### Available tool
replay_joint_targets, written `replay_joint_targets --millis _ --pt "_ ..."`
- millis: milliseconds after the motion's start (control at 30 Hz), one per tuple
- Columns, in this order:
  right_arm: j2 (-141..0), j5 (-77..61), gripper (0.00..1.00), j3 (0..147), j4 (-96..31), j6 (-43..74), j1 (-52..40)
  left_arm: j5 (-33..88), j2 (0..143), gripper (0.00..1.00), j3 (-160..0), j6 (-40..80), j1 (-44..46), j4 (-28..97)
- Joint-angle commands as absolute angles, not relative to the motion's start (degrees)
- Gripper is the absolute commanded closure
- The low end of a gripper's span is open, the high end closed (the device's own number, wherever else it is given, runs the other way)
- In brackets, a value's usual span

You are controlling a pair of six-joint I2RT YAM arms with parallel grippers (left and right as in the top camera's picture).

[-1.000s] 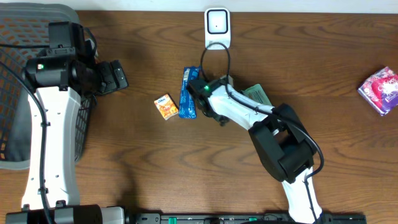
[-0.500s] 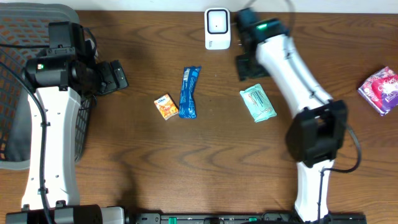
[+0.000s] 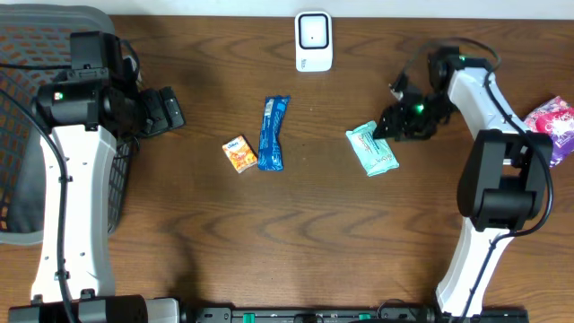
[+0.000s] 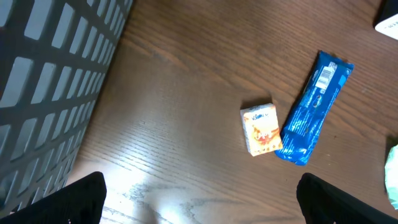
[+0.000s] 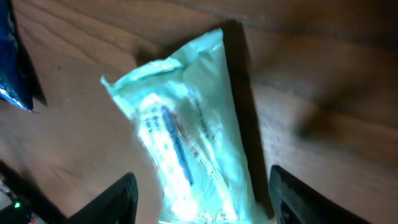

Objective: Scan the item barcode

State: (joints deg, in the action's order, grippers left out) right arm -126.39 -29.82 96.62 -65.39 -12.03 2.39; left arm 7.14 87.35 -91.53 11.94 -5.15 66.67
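A mint-green packet lies flat on the wooden table, right of centre. My right gripper hovers at its upper right end. In the right wrist view the packet fills the middle, and the right gripper stands open with a dark finger on each side, neither touching it. The white scanner stands at the table's back edge. My left gripper is open at the far left, over bare wood, with nothing between its fingers.
A blue wrapped bar and a small orange box lie left of centre, both also in the left wrist view: box, bar. A pink package sits at the right edge. A grey mesh basket stands far left.
My right arm swung from beside the blue bar, up past the scanner, then out to the right, and now sits over the green packet with its jaws wider. The left arm stayed put.
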Motion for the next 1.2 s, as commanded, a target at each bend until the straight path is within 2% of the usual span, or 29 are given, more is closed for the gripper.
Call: replay_joint_targets --millis 0,100,133,233,400,567,700,733,1000,1167 --pt "-126.67 -35.97 0.34 91.29 -61.65 -15.46 2.42 6.59 87.33 0.02 -91.61 11.64 -5.30 66.83" --pt "-126.67 -37.15 0.34 87.07 -58.04 -15.22 2.24 6.59 87.33 0.02 -91.64 11.64 -5.30 66.83" --pt "-126.67 -37.76 0.40 85.69 -57.06 -14.96 2.15 6.59 87.33 0.02 -91.64 11.64 -5.30 66.83" --pt "-126.67 -39.20 0.58 82.94 -54.87 -13.47 1.69 6.59 87.33 0.02 -91.61 11.64 -5.30 66.83" --pt "-126.65 -42.30 0.99 81.71 -53.65 -9.65 0.08 6.59 87.33 0.02 -91.61 11.64 -5.30 66.83" --pt "-126.63 -48.82 0.99 81.82 -52.18 -4.60 -0.93 6.59 87.33 0.02 -91.61 11.64 -5.30 66.83" --pt "-126.32 -54.65 0.99 83.55 -51.66 10.24 -0.95 6.59 87.33 0.02 -91.64 11.64 -5.30 66.83" --pt "-126.02 -59.61 0.99 84.25 -51.62 15.20 -0.82 6.59 87.33 0.02 -91.61 11.62 -5.30 66.83" --pt "-125.89 -75.26 0.99 86.67 -51.66 38.28 -0.62 6.59 87.33 0.02 -91.61 11.64 -5.30 66.83" --pt "-125.89 -83.00 0.99 86.70 -48.49 44.21 -0.23 6.59 87.33 0.02 -91.61 11.64 -5.30 66.83"
